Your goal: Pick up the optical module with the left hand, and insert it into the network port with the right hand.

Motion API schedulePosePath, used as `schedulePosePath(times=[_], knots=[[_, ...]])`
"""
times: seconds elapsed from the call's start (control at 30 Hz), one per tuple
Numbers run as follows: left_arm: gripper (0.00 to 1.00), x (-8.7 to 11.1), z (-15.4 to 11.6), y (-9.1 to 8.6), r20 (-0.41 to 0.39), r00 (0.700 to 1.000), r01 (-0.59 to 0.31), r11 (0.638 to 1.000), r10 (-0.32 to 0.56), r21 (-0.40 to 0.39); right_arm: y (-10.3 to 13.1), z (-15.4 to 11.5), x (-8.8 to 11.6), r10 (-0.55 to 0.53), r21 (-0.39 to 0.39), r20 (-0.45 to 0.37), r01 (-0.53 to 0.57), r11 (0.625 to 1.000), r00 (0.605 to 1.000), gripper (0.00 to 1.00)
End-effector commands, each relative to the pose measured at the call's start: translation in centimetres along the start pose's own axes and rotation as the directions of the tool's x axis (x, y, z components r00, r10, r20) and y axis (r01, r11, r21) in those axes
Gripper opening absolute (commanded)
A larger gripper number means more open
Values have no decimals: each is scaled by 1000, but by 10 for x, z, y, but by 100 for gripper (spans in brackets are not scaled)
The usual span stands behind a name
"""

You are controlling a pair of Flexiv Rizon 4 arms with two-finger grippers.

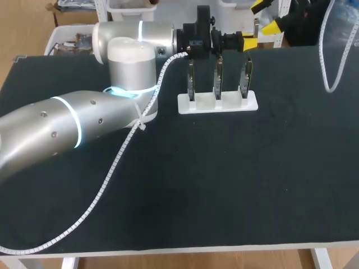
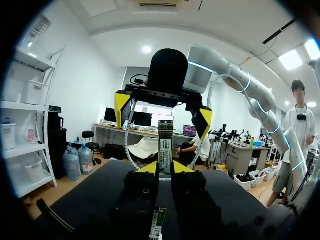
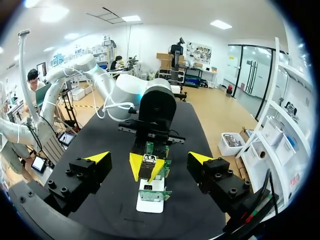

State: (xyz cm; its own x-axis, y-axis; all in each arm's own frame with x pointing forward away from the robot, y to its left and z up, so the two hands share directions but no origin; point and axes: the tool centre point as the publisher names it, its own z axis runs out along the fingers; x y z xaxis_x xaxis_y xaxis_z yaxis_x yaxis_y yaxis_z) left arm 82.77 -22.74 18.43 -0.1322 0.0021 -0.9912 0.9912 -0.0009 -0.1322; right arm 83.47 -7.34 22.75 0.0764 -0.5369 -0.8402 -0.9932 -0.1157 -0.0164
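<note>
Holds the optical module (image 2: pixel 165 145) upright, pinched from both sides between the yellow tips of the left gripper (image 3: pixel 146 166), raised in the air above the table (image 1: pixel 224 185), near the white stand (image 1: pixel 224 104) and its three upright boards (image 1: pixel 217 78). Faces it with the right gripper (image 2: pixel 162 114), spread wide, gripping nothing, the module ahead and in line with the gap, not yet touched. Looks set for a handover, with plenty to spoil there. Risk of twisting the module by closing the right fingers off-centre or on a slant. Risk of dropping it onto the table or the stand by loosening the left too soon; of straining one small part between two arms by loosening too late. Risk too of knocking yellow tips together by closing too low on the module, close to the left fingers. Further on, danger of jamming, or of tipping the stand, by bringing a crooked module to the network port, presumably on one of those boards, though impossible to say which from here
</note>
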Motion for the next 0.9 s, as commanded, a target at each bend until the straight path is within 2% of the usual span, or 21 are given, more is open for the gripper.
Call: schedulePosePath(times=[0.03,0.33,0.9], knots=[[0,0,1,1,1,1000,0,1000,0,0,-10,4,2,5,-752,0,-3,660,1000,100],[0,0,1,1,1,1000,0,1000,0,0,-11,11,-1,3,-763,2,0,647,1000,100],[0,0,1,1,1,1000,0,1000,0,0,-9,7,-2,5,-755,3,-1,656,1000,100]])
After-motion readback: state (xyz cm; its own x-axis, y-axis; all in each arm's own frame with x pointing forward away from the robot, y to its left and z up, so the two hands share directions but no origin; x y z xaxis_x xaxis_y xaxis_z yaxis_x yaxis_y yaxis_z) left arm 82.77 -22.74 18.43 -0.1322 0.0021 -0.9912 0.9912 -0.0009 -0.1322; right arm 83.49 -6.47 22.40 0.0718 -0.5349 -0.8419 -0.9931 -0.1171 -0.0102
